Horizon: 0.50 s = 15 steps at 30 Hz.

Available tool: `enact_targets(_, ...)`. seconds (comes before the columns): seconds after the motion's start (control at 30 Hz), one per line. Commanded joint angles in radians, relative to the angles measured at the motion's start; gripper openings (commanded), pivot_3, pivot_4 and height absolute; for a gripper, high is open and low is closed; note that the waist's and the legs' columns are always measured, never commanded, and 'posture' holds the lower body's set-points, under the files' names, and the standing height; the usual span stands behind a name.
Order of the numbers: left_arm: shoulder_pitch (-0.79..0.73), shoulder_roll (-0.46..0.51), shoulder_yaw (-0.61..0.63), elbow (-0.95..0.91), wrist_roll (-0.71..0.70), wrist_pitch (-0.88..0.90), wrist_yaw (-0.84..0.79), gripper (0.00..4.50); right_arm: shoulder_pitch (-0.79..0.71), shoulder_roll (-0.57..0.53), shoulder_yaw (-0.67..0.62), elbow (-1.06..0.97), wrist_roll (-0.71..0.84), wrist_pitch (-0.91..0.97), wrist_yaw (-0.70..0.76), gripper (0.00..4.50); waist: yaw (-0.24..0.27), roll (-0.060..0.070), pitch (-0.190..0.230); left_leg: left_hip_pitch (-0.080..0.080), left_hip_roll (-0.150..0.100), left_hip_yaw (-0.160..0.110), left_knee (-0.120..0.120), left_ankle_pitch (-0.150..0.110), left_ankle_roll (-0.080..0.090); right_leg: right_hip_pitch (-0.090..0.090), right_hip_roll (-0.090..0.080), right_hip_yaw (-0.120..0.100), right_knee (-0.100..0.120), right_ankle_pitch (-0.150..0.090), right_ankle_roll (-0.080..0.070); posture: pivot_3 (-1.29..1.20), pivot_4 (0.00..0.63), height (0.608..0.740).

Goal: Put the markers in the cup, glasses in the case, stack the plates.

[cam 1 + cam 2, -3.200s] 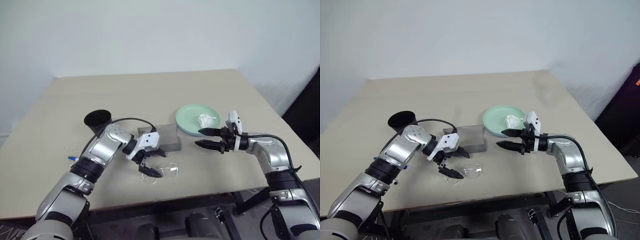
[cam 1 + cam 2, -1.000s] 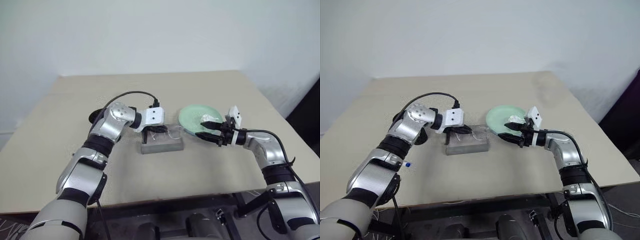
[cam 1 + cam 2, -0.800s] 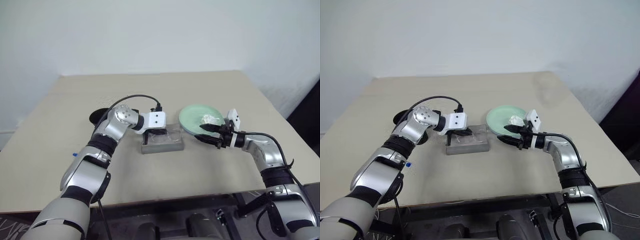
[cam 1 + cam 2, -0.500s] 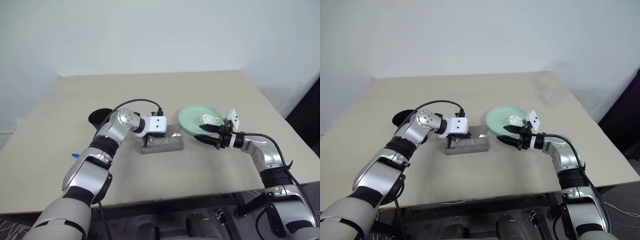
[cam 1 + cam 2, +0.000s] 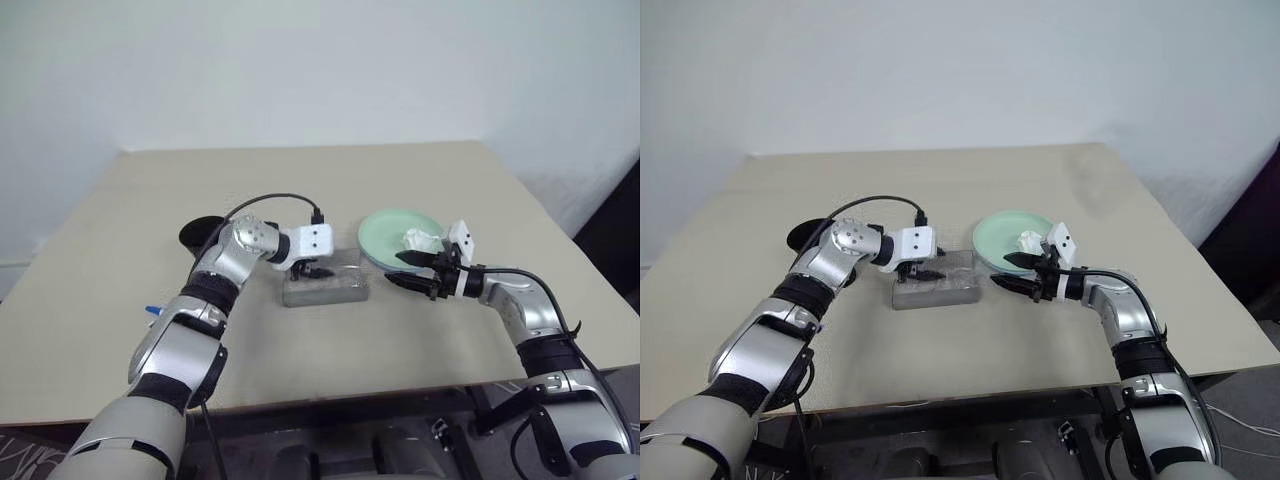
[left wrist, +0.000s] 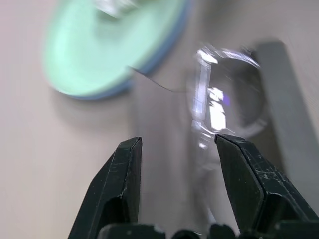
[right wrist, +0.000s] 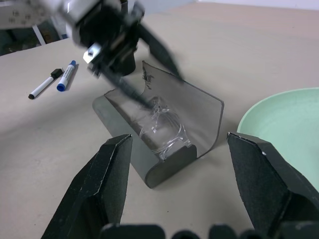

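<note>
From the left eye, the left gripper (image 5: 312, 270) hangs over the grey case (image 5: 325, 285), which sits mid-bench, nearer the front edge than the back. A second ago its jaws were pinched on the glasses above the case; now they stand parted and the glasses rest inside, so the release looks done. The right gripper (image 5: 413, 271), jaws spread wide, waits at the front edge of the pale green plate (image 5: 385, 230), likely ready to steady or close the case. A white tissue lump (image 5: 421, 240) lies on that plate. The black cup (image 5: 201, 234) stands behind the left arm, toward the bench's left side.

The right eye gives the same layout.

In the left wrist view, the jaws are apart with nothing between them; the glasses (image 6: 224, 104) lie just beyond, and a light blue plate's rim (image 6: 149, 64) peeks from under the green one, so the plates seem already stacked.

In the right wrist view, the glasses sit in the open case, and both markers (image 7: 55, 82) lie on the bench beyond it, not yet in the cup.
</note>
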Motion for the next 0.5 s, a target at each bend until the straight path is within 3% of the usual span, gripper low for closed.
enact_targets(0.03, -0.053, 0.004, 0.031, 0.017, -0.004, -0.011, 0.042, 2.41, -0.018, 0.001, -0.013, -0.022, 0.008, -0.018, 0.003, 3.29, 0.0, 0.0, 0.0, 0.0, 0.0, 0.0, 0.0, 0.0, 0.0, 0.0, 0.0, 0.0, 0.0, 0.0, 0.0, 0.0, 0.0, 0.74)
enact_targets(0.3, -0.076, -0.006, 0.029, 0.059, 0.005, -0.037, 0.08, 2.41, -0.017, 0.002, -0.011, -0.025, 0.007, -0.018, 0.001, 3.29, -0.001, 0.0, 0.0, 0.0, 0.0, 0.0, 0.0, 0.0, 0.0, 0.0, 0.0, 0.0, 0.0, 0.0, 0.0, 0.0, 0.0, 0.74)
enact_targets(0.5, -0.011, -0.023, 0.002, -0.045, -0.019, -0.054, -0.031, 2.41, -0.016, 0.007, -0.009, -0.029, 0.004, -0.016, -0.005, 3.29, 0.001, 0.0, 0.0, 0.0, 0.0, 0.0, 0.0, 0.0, 0.0, 0.0, 0.0, 0.0, 0.0, 0.0, 0.0, 0.0, 0.0, 0.74)
